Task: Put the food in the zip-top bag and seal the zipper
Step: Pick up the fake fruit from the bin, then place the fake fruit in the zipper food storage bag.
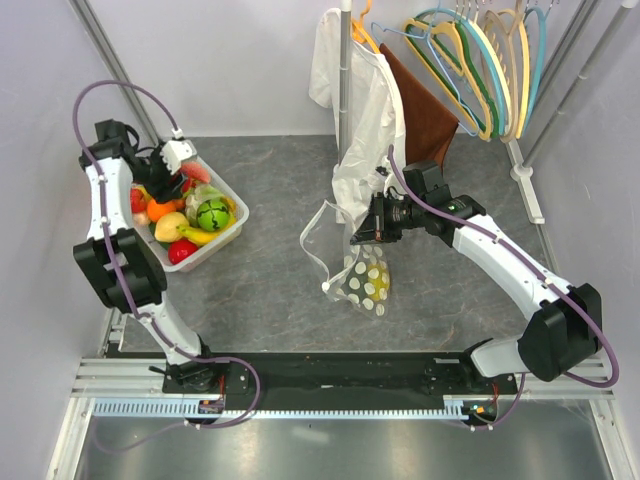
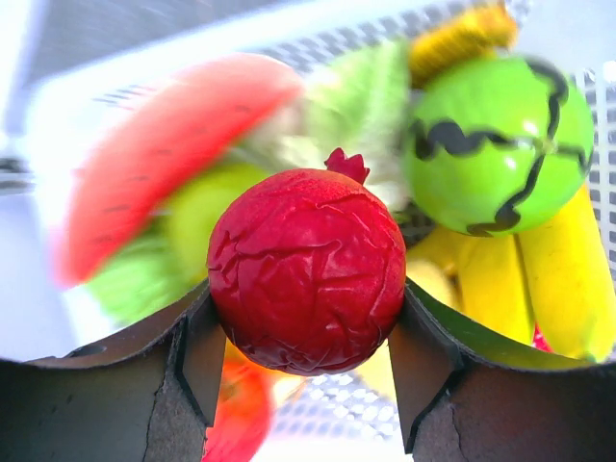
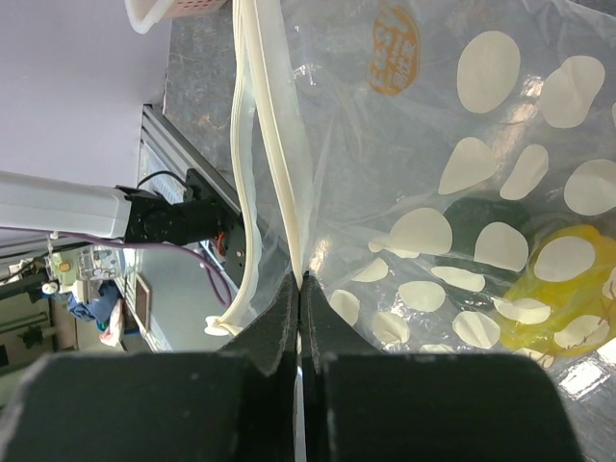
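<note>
While right end effector [image 3: 300,294] pinches zip-top bag [image 3: 433,115] edge, left end effector [image 2: 306,300] clasps red pomegranate [image 2: 306,255].

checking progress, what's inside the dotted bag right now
One yellow food piece sits low in the zip-top bag, seen through clear plastic. White dots and folds cover parts, so any other contents cannot be told.
</note>
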`<state>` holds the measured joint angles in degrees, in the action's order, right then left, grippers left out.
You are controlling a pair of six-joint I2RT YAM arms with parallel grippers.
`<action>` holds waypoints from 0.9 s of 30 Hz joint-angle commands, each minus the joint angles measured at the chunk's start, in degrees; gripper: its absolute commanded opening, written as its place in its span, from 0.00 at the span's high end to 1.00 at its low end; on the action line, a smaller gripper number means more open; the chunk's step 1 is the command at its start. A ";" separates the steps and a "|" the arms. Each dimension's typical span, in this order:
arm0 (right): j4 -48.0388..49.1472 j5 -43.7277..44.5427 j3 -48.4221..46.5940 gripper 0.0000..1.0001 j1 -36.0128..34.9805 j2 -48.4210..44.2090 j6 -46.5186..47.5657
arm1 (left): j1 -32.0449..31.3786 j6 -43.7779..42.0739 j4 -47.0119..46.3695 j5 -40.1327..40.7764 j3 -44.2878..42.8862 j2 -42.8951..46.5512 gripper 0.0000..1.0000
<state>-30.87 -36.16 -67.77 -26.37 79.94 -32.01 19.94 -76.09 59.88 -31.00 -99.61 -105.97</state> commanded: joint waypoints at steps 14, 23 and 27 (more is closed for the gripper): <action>0.20 0.57 -1.31 1.00 0.27 -0.58 1.07 | -45.50 32.73 0.78 -14.35 2.58 24.94 0.50; 0.11 -0.14 -0.88 1.00 0.44 -1.81 1.25 | -58.18 37.07 -3.27 -3.46 8.91 20.28 0.47; 0.11 -0.84 -0.35 1.00 0.44 -2.51 1.34 | -58.96 37.68 -3.54 -0.55 8.91 18.70 0.43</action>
<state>-30.87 -36.03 -67.77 -26.17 79.77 -31.44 -38.24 -42.00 58.63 -35.99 -90.30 -86.30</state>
